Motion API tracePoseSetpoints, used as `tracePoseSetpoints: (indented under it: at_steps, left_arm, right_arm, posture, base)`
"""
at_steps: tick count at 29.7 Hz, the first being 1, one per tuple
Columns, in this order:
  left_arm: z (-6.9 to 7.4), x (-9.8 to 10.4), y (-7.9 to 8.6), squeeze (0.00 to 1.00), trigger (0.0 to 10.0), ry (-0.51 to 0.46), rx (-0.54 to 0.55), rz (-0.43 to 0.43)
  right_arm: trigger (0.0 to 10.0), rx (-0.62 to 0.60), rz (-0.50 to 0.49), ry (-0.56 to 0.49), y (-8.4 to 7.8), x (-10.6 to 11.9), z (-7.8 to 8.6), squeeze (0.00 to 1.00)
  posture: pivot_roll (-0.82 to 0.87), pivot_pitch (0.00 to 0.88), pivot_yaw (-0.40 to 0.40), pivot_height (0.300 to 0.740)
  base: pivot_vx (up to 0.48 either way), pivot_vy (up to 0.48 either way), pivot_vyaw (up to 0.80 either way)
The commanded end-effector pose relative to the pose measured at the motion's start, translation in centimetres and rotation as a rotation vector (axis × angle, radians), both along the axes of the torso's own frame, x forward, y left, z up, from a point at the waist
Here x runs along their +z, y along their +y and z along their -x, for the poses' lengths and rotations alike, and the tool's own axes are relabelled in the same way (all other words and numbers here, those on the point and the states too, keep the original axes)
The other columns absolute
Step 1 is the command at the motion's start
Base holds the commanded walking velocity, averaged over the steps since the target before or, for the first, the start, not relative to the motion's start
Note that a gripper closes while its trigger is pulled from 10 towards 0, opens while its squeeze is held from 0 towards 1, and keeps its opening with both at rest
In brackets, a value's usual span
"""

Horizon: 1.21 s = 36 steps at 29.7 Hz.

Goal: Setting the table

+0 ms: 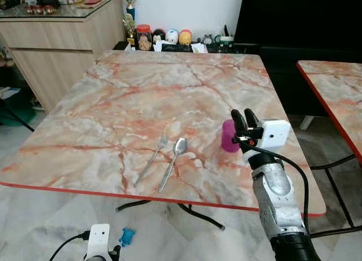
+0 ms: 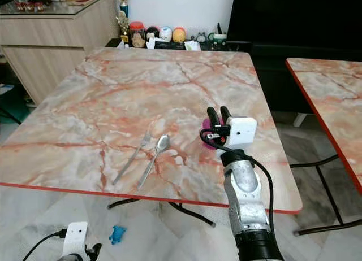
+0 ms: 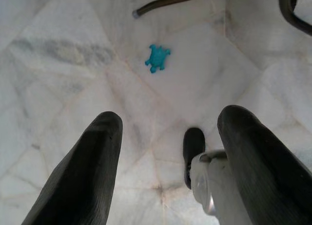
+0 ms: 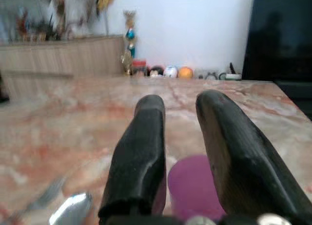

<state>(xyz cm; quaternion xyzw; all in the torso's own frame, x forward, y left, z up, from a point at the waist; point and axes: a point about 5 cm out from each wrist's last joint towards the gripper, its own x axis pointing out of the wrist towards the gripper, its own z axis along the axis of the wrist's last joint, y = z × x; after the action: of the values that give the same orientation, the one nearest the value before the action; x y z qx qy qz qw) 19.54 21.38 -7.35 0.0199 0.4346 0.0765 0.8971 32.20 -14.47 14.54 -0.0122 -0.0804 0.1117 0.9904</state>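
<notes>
The purple cup (image 1: 229,136) stands on the counter (image 1: 141,91) below the right claw's (image 1: 244,120) parted fingers; fork (image 1: 151,159) and spoon (image 1: 173,160) lie at 9 o'clock.

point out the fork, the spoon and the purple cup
fork (image 1: 163,141), left eye view, on its tines
spoon (image 1: 180,146), left eye view, on its bowl
purple cup (image 4: 191,186), right wrist view, on its side wall seen between the fingers
</notes>
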Motion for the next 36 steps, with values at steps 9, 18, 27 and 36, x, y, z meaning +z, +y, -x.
tracePoseSetpoints:
  at_steps: [9, 18, 27, 36]
  left_arm:
    - [0.2, -0.1, 0.1, 0.0, 10.0, 0.015, -0.002, -0.005]
    - [0.2, -0.1, 0.1, 0.0, 10.0, 0.013, -0.001, -0.003]
    - [0.2, -0.1, 0.2, 0.0, 10.0, 0.013, 0.0, -0.003]
    - [0.3, -0.1, 0.2, 0.0, 10.0, 0.013, 0.003, 0.002]
  right_arm:
    - [10.0, 0.074, 0.113, 0.171, 1.8, 1.6, -1.3, 1.0]
    - [10.0, 0.024, 0.124, 0.334, 1.6, 0.1, -2.3, 0.0]
    - [10.0, 0.022, 0.171, 0.35, 2.2, 0.6, -3.2, 0.0]
    - [10.0, 0.055, 0.316, 0.382, 2.4, 0.8, -4.1, 0.0]
  posture:
    - [-0.01, 0.0, -0.002, 0.74]
    - [-0.01, 0.0, 0.004, 0.74]
    - [-0.01, 0.0, 0.005, 0.74]
    - [-0.01, 0.013, 0.007, 0.74]
  base:
    - [0.0, 0.0, 0.0]
    - [0.0, 0.0, 0.0]
    - [0.0, 0.0, 0.0]
    - [0.0, 0.0, 0.0]
